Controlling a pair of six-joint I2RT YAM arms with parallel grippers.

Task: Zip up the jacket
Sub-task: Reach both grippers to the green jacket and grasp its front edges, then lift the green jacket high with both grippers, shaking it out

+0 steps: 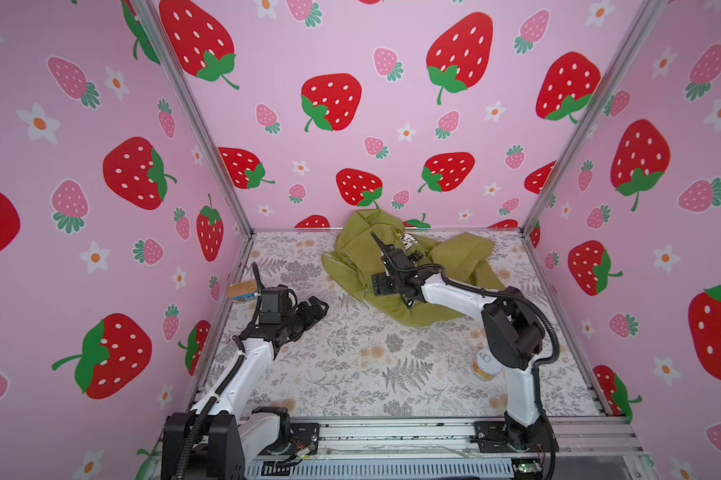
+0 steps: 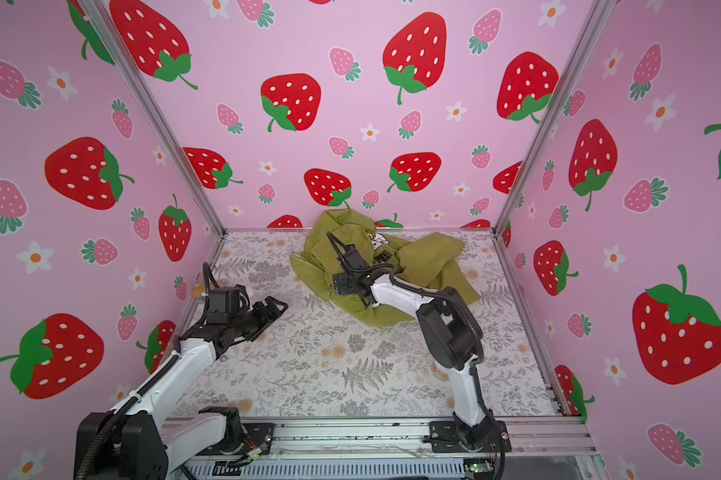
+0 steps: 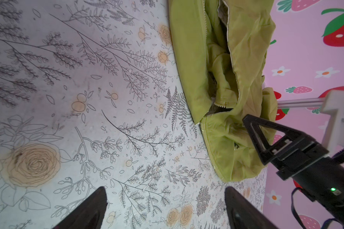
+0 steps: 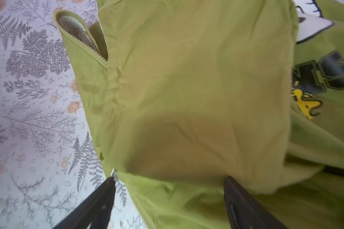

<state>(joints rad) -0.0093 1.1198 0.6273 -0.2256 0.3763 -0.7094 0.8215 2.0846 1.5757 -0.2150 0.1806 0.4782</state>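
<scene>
Jacket point(image 1: 462, 255) sits under right pincer point(image 4: 169, 180), jaws spread, gripping nothing. Left pincer point(image 1: 319, 307) released too, over desk point(image 1: 350, 374) nearby. Crumpled heap, unzipped, stretched along rear edge, mid-to-right. Can't tell which way it points.

Left arm point(image 1: 255, 357): low, stretched forward from its base, forearm angled inward.
Left gripper point(image 1: 322, 309): angled downward, pointing toward the right arm, jaws wide apart, nothing between them.
Right arm point(image 1: 454, 297): elbow raised, forearm reaching forward and inward.
Right gripper point(image 4: 170, 178): tipped downward, jaws spread wide.
</scene>
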